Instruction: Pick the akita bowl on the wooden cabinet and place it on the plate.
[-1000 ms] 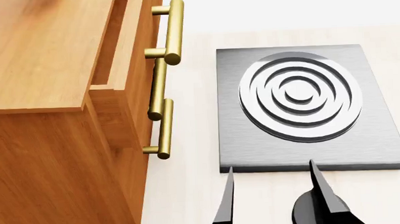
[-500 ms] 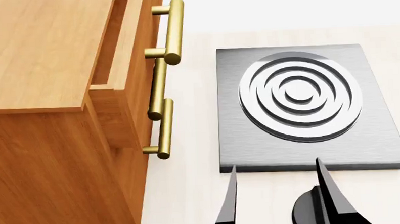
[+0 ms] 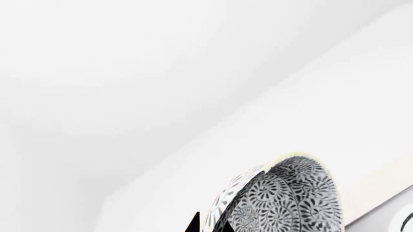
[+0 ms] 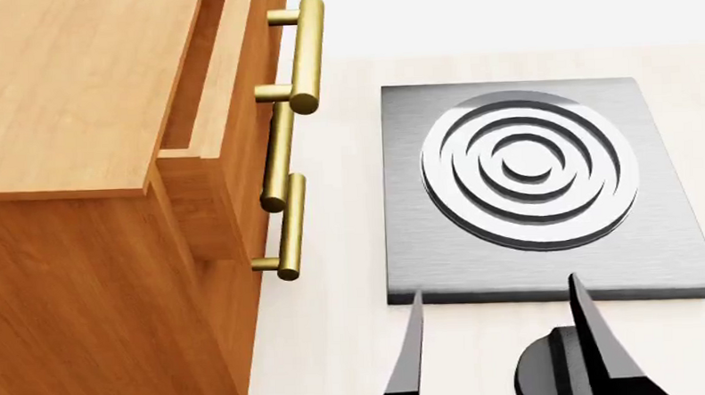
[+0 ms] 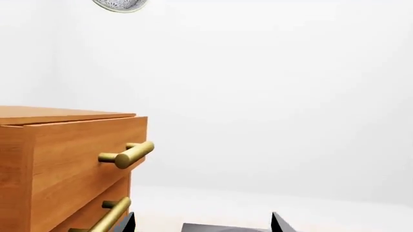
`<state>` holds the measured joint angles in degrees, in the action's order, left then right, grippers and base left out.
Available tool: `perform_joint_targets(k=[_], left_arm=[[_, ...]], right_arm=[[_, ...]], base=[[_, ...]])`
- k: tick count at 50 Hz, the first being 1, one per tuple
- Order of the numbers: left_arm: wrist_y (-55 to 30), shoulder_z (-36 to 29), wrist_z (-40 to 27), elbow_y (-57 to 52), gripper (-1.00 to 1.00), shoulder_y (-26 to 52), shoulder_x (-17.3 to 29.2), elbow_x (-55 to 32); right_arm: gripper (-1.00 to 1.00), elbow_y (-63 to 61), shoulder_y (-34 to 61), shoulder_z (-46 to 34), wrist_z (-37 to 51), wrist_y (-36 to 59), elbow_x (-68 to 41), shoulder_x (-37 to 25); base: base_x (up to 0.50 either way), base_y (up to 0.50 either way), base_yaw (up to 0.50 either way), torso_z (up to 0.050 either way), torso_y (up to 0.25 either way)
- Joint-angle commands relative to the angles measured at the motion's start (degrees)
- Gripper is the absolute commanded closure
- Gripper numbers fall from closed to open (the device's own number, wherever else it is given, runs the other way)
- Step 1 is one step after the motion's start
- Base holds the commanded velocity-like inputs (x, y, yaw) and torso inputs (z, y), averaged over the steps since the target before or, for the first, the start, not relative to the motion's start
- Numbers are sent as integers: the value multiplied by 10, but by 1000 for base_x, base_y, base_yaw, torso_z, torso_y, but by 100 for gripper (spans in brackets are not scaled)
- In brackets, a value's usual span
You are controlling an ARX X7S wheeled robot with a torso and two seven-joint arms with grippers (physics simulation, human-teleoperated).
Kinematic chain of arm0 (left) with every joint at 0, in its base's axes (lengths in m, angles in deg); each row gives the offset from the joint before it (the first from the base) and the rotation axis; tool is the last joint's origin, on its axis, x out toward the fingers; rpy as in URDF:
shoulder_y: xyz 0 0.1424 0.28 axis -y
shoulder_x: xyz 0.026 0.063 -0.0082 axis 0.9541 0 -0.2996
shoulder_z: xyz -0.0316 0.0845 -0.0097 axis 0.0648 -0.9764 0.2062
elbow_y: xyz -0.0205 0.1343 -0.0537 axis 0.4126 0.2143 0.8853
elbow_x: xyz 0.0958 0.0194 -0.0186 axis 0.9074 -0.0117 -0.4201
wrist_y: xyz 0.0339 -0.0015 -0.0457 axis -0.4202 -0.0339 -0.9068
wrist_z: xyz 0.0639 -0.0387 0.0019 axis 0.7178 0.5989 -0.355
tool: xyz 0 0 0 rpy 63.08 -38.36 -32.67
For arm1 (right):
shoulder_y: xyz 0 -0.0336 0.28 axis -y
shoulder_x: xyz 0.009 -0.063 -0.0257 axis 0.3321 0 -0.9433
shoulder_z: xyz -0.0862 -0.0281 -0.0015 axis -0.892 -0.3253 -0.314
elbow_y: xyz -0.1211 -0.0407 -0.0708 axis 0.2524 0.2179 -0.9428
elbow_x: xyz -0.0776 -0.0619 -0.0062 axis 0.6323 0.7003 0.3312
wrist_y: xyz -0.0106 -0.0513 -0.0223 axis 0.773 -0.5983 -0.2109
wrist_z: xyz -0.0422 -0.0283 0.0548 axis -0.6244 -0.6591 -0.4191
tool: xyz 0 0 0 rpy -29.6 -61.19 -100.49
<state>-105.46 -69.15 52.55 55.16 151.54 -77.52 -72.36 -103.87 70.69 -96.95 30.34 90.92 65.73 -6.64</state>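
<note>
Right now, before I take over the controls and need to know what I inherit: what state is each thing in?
akita bowl: lifted in the air, tilted, its rim between the left gripper's fingertips.
left gripper: shut on the bowl's rim.
right gripper: open, empty.
wooden cabinet: top drawer slightly ajar.

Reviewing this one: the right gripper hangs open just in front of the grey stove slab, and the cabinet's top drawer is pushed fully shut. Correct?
Not quite. The head view shows the wooden cabinet's top drawer pulled partly out. The right gripper does hang open in front of the grey stove slab.
</note>
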Motion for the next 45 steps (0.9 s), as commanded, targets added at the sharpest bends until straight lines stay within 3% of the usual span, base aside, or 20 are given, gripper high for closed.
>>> perform_joint_targets(k=[1,23,30,39,45], left_arm=[[-32,58,-8,-58,100,9,0,55],[-74,78,-31,-198,100,9,0,36],[-67,50,-32,-203,100,9,0,17],[-28,-2,-64,-203,100,9,0,-71],[-33,2,-70,-213,100,9,0,-74]], right_arm=[[-100,-17,-5,5,5,2,-2,-5],[-100,-75,-21,18,20,12,1,-21],[-100,-80,-23,23,22,7,-2,-23],[-100,-100,-19,26,32,21,2,-21],[-100,-113,-15,32,35,31,-5,-23]], base=[[0,0,0,0,0],[0,0,0,0,0],[0,0,0,0,0],[0,0,0,0,0],[0,0,0,0,0]])
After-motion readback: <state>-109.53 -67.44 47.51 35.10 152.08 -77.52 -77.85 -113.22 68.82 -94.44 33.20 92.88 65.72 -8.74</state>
